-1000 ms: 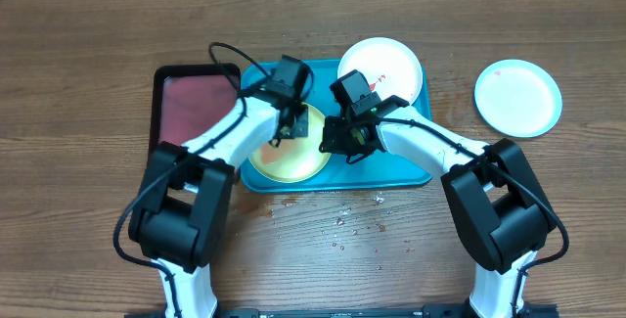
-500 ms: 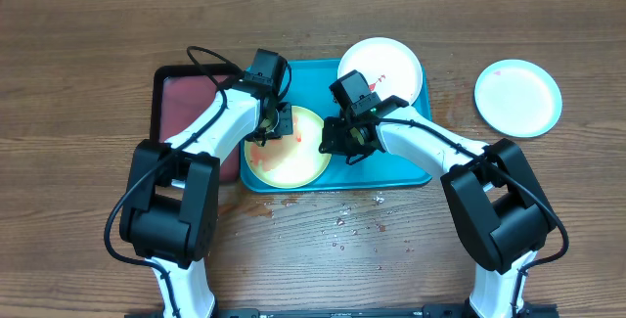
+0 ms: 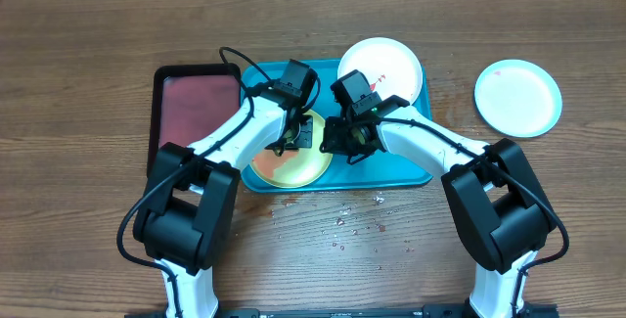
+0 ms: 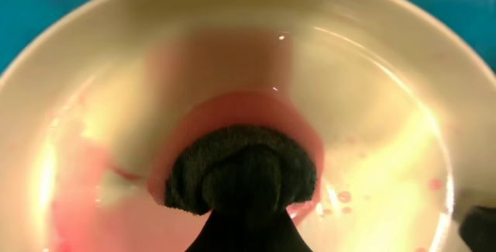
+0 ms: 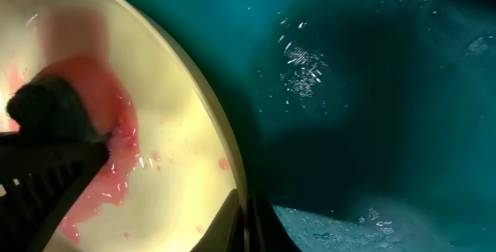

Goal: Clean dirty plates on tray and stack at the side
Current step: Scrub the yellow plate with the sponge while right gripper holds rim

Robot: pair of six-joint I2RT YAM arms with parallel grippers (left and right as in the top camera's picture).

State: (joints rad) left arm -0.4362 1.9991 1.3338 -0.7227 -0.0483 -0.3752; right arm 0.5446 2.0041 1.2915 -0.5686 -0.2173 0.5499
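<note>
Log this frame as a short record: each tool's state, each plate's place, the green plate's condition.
left tool: shut on dark cloth, pressed on lime green plate
right tool: shut on that plate's right rim
lime green plate: on turquoise tray, wet pink smears
white plate: tray's far right corner, red specks
light blue plate: on table, right of tray
black tray: left of turquoise tray, holds reddish liquid
</note>
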